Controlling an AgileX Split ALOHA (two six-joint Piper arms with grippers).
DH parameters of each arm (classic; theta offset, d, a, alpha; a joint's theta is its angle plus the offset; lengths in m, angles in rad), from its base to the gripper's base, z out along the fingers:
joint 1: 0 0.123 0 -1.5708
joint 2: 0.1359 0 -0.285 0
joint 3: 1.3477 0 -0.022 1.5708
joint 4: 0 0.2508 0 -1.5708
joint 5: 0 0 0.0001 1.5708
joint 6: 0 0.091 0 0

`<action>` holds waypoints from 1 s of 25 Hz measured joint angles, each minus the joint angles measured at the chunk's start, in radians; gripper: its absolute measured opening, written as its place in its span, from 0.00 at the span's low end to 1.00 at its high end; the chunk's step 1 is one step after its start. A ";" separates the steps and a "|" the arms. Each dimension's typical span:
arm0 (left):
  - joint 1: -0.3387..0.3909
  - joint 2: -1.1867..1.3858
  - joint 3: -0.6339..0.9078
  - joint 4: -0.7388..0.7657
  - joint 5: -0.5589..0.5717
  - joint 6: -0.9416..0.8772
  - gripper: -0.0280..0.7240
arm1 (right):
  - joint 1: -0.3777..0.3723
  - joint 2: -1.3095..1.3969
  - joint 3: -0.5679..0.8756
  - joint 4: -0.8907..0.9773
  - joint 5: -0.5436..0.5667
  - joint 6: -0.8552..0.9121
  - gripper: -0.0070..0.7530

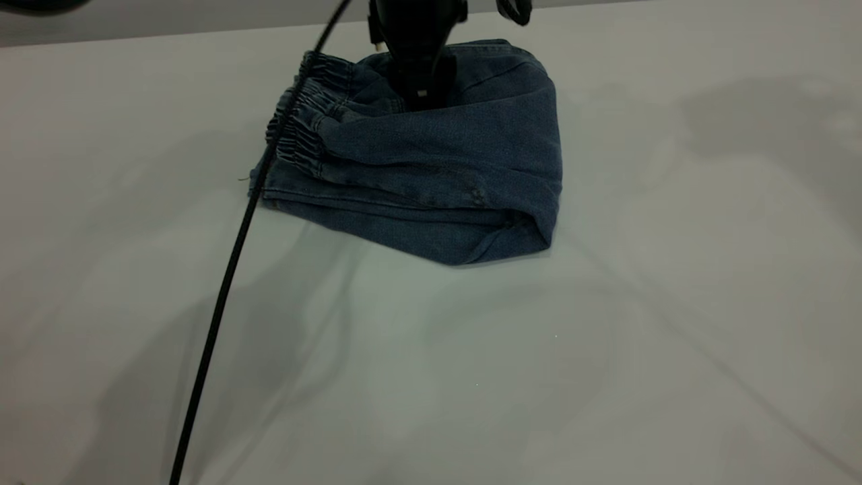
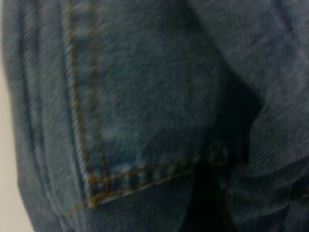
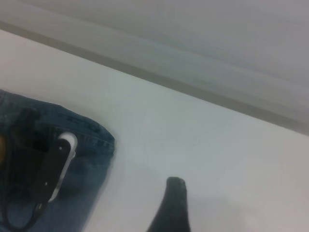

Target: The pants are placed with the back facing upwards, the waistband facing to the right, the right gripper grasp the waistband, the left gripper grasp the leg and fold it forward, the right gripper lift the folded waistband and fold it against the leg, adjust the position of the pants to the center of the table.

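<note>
- We see the pants (image 1: 431,168) already folded into a compact bundle, lying toward the far side of the desk (image 1: 471,377), with the waistband (image 1: 303,114) at the exterior view's left edge of the bundle.
- We judge the folding done and the last step in hand: shifting the bundle to the middle of the desk.
- The left gripper (image 1: 421,91) comes down from above onto the top of the bundle, near its far edge. It touches or presses the denim, but we cannot tell how far its fingers are parted or whether they pinch any cloth.
- A black cable (image 1: 229,269) trails from the arm across the waistband and down over the desk.
- The next move, as we judge it, calls for dragging or nudging the bundle toward the near side without letting the layers slide apart.
- The left wrist view shows what the exterior view hides: a stitched pocket corner (image 2: 96,188) close under the camera, filling the picture.
- The right wrist view shows the right gripper (image 3: 173,205) over bare desk beside the bundle; only one dark finger shows, so we cannot tell its opening. It holds nothing that we can see.
</note>
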State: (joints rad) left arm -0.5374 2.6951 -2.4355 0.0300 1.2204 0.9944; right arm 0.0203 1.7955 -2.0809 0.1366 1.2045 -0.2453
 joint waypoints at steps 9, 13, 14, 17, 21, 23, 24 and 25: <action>0.018 0.007 0.000 -0.041 -0.001 0.025 0.65 | 0.000 0.000 0.000 -0.001 0.001 0.000 0.78; 0.018 0.018 0.000 -0.064 -0.001 0.025 0.65 | 0.000 0.000 0.000 0.000 0.001 0.000 0.78; 0.018 0.027 0.000 -0.067 -0.002 0.025 0.65 | 0.000 0.000 0.000 -0.001 0.001 0.000 0.78; 0.018 0.050 0.000 -0.067 -0.002 0.018 0.65 | 0.000 0.000 0.000 -0.002 0.001 0.000 0.78; 0.018 0.057 -0.002 -0.063 -0.002 -0.055 0.65 | 0.000 0.000 0.000 0.000 0.001 0.000 0.78; 0.017 0.058 -0.002 -0.061 0.000 -0.116 0.65 | 0.000 0.000 0.000 0.000 0.001 0.000 0.78; 0.017 0.058 -0.002 -0.060 0.001 -0.146 0.65 | 0.000 0.000 0.000 0.000 0.001 0.000 0.78; 0.017 0.059 -0.002 -0.060 0.001 -0.185 0.65 | 0.000 0.000 0.000 0.000 0.001 0.000 0.78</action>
State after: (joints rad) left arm -0.5200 2.7543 -2.4378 -0.0297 1.2217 0.8097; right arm 0.0203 1.7955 -2.0809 0.1369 1.2054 -0.2453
